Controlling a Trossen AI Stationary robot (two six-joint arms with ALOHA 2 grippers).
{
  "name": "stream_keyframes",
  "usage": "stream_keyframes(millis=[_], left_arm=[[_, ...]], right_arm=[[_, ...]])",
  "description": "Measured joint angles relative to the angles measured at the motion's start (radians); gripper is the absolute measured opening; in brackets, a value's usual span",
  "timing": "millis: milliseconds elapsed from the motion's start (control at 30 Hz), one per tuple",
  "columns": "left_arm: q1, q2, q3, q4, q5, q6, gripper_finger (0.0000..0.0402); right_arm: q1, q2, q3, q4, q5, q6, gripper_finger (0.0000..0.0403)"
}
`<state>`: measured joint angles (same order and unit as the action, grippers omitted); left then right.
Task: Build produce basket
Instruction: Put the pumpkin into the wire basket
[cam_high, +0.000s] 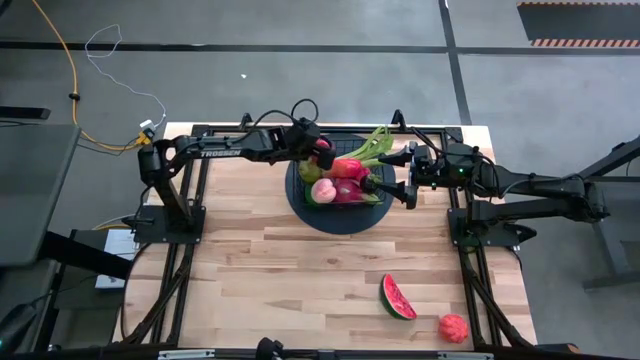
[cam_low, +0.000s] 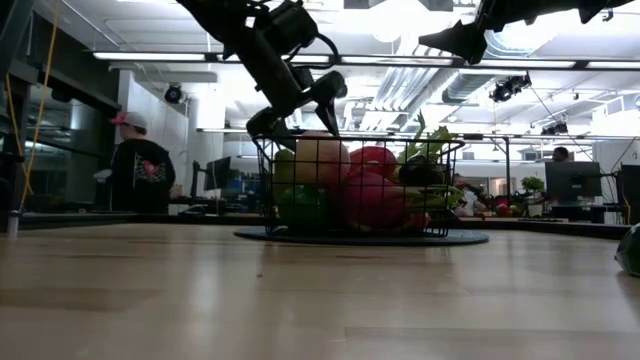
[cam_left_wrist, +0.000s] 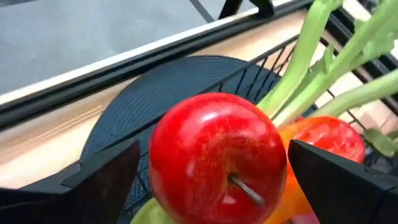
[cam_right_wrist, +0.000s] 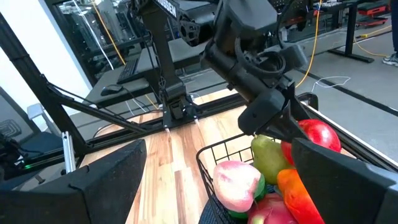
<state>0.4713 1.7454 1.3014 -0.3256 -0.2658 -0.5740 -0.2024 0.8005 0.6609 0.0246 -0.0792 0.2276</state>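
Note:
The black wire basket (cam_high: 374, 193) stands on a dark round mat (cam_high: 300, 208) at the table's far middle. It holds several produce pieces: a red apple (cam_left_wrist: 217, 155), a green pear (cam_right_wrist: 268, 158), a pink peach (cam_right_wrist: 236, 182) and a green leafy stalk (cam_high: 372, 146). My left gripper (cam_high: 318, 148) is open above the basket's far left corner. Its fingers stand on either side of the red apple, which lies on the other produce. My right gripper (cam_high: 402, 175) is open and empty, raised just to the right of the basket.
A watermelon slice (cam_high: 397, 297) and a pink-red fruit (cam_high: 453, 327) lie on the wooden table near its front right corner. The arm bases stand at the table's left and right edges. A person (cam_low: 140, 165) stands in the room beyond the table.

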Motion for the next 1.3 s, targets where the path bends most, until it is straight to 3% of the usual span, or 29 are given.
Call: stream_keyframes(millis=[233,367,567,700,833,1100,1300], left_arm=[[0.031,-0.031,0.105,-0.104,0.135,0.082,0.0398],[0.033,-0.110,0.139,-0.163,0.213,0.181,0.0397],[-0.059,-0.286,0.134,-0.178,0.217,0.322,0.0397],[-0.154,-0.391,0.121,-0.130,0.165,0.371,0.0397],[-0.243,-0.506,-0.022,0.034,0.101,0.382,0.0397],[-0.327,-0.790,-0.452,0.394,0.074,0.292,0.0397],[-0.347,-0.950,-0.615,0.447,0.059,0.234,0.0397]], right_arm=[[0.000,0.000,0.000,0.000,0.000,-0.002,0.0390],[0.000,0.000,0.000,0.000,0.000,-0.003,0.0390],[0.000,0.000,0.000,0.000,0.000,-0.003,0.0390],[0.000,0.000,0.000,0.000,0.000,-0.003,0.0390],[0.000,0.000,0.000,0.000,0.000,-0.001,0.0390],[0.000,0.000,0.000,0.001,0.000,0.000,0.0390],[0.000,0.000,0.000,0.001,0.000,0.000,0.0390]])
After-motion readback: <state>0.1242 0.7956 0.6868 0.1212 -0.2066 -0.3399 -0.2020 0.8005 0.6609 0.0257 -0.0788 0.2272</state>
